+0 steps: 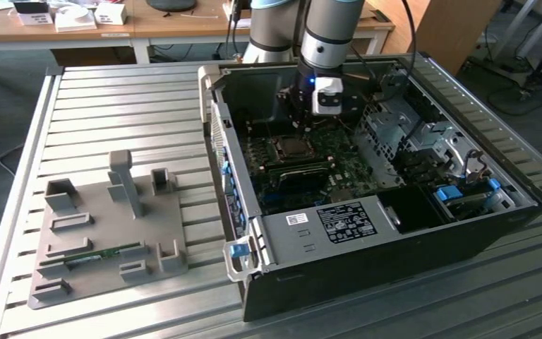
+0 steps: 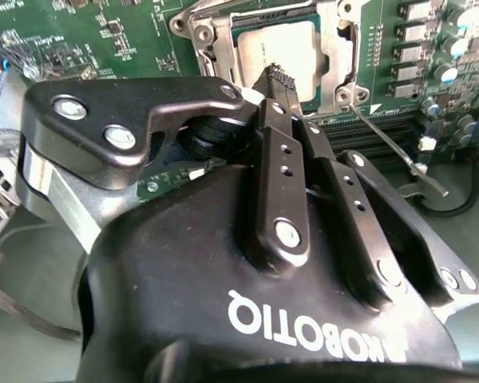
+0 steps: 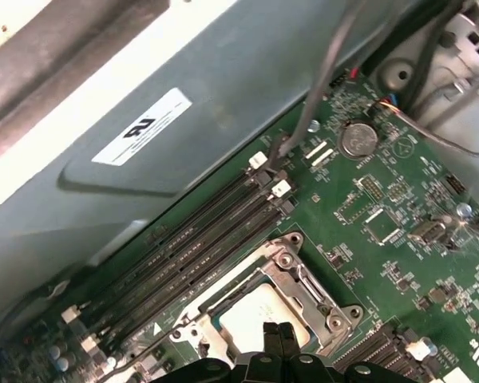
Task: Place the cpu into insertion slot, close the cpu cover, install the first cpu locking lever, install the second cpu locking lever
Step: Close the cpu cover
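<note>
The cpu (image 2: 287, 44) lies flat in the insertion slot (image 2: 203, 32), grey top up, on the green motherboard inside the open computer case (image 1: 497, 219). The cpu cover (image 2: 337, 56) appears to lie down around it, its window showing the chip. My gripper (image 2: 275, 78) is shut with nothing between its fingers, its tips just over the cpu's edge. In the first wrist view the gripper (image 3: 278, 329) meets the cpu (image 3: 247, 315) inside the cover's frame (image 3: 303, 279). A thin wire locking lever (image 2: 399, 152) sticks out free beside the socket. In the exterior view the gripper (image 1: 307, 116) hangs over the socket (image 1: 293, 147).
Long black memory slots (image 3: 191, 247) run beside the socket, next to the case's grey wall (image 3: 144, 159). A coin battery (image 3: 358, 140) and cables (image 3: 431, 120) lie further off. A metal drive cage (image 1: 412, 134) fills the case's right. A grey fixture plate (image 1: 111, 233) sits on the slatted table.
</note>
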`<state>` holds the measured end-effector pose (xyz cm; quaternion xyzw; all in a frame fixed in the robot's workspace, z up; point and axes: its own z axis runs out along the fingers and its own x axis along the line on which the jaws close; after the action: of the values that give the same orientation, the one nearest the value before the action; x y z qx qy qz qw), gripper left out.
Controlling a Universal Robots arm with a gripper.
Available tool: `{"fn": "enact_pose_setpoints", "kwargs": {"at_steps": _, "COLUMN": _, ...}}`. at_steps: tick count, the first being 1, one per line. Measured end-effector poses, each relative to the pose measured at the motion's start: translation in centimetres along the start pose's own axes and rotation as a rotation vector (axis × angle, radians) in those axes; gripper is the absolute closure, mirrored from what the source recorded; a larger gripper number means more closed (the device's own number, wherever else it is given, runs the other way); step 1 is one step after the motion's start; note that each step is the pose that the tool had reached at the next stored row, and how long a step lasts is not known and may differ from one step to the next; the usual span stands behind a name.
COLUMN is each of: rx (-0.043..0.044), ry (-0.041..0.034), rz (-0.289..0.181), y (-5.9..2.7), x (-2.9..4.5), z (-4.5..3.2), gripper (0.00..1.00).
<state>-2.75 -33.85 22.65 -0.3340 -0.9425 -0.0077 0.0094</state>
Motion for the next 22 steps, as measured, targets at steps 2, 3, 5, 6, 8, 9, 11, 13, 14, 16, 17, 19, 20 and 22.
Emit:
{"fn": "enact_pose_setpoints", "kwargs": {"at_steps": 2, "rx": 0.0006, "ry": 0.0002, "rz": -0.024, "y": 0.0, "x": 0.0, "z": 0.0, "gripper": 0.89}}
{"fn": "enact_pose_setpoints", "kwargs": {"at_steps": 3, "rx": 0.0007, "ry": 0.0002, "rz": -0.031, "y": 0.0, "x": 0.0, "z": 0.0, "gripper": 0.89}}
{"fn": "enact_pose_setpoints", "kwargs": {"at_steps": 5, "rx": 0.0007, "ry": 0.0003, "rz": -0.033, "y": 0.0, "x": 0.0, "z": 0.0, "gripper": 0.89}}
{"fn": "enact_pose_setpoints", "kwargs": {"at_steps": 6, "rx": 0.0008, "ry": 0.0003, "rz": -0.033, "y": 0.0, "x": 0.0, "z": 0.0, "gripper": 0.89}}
{"fn": "enact_pose_setpoints", "kwargs": {"at_steps": 8, "rx": 0.0008, "ry": 0.0002, "rz": -0.033, "y": 0.0, "x": 0.0, "z": 0.0, "gripper": 0.89}}
{"fn": "enact_pose_setpoints", "kwargs": {"at_steps": 9, "rx": 0.0008, "ry": 0.0003, "rz": -0.033, "y": 0.0, "x": 0.0, "z": 0.0, "gripper": 0.89}}
{"fn": "enact_pose_setpoints", "kwargs": {"at_steps": 11, "rx": 0.0008, "ry": 0.0003, "rz": -0.033, "y": 0.0, "x": 0.0, "z": 0.0, "gripper": 0.89}}
{"fn": "enact_pose_setpoints", "kwargs": {"at_steps": 13, "rx": 0.0008, "ry": 0.0003, "rz": -0.034, "y": 0.0, "x": 0.0, "z": 0.0, "gripper": 0.89}}
{"fn": "enact_pose_setpoints", "kwargs": {"at_steps": 14, "rx": 0.0008, "ry": 0.0003, "rz": -0.036, "y": 0.0, "x": 0.0, "z": 0.0, "gripper": 0.89}}
{"fn": "enact_pose_setpoints", "kwargs": {"at_steps": 16, "rx": 0.0011, "ry": 0.0004, "rz": -0.048, "y": 0.0, "x": 0.0, "z": 0.0, "gripper": 0.89}}
{"fn": "enact_pose_setpoints", "kwargs": {"at_steps": 17, "rx": 0.0013, "ry": 0.0005, "rz": -0.058, "y": 0.0, "x": 0.0, "z": 0.0, "gripper": 0.89}}
{"fn": "enact_pose_setpoints", "kwargs": {"at_steps": 19, "rx": 0.0019, "ry": 0.0007, "rz": -0.084, "y": 0.0, "x": 0.0, "z": 0.0, "gripper": 0.89}}
{"fn": "enact_pose_setpoints", "kwargs": {"at_steps": 20, "rx": 0.0023, "ry": 0.0008, "rz": -0.097, "y": 0.0, "x": 0.0, "z": 0.0, "gripper": 0.89}}
{"fn": "enact_pose_setpoints", "kwargs": {"at_steps": 22, "rx": 0.0029, "ry": 0.001, "rz": -0.125, "y": 0.0, "x": 0.0, "z": 0.0, "gripper": 0.89}}
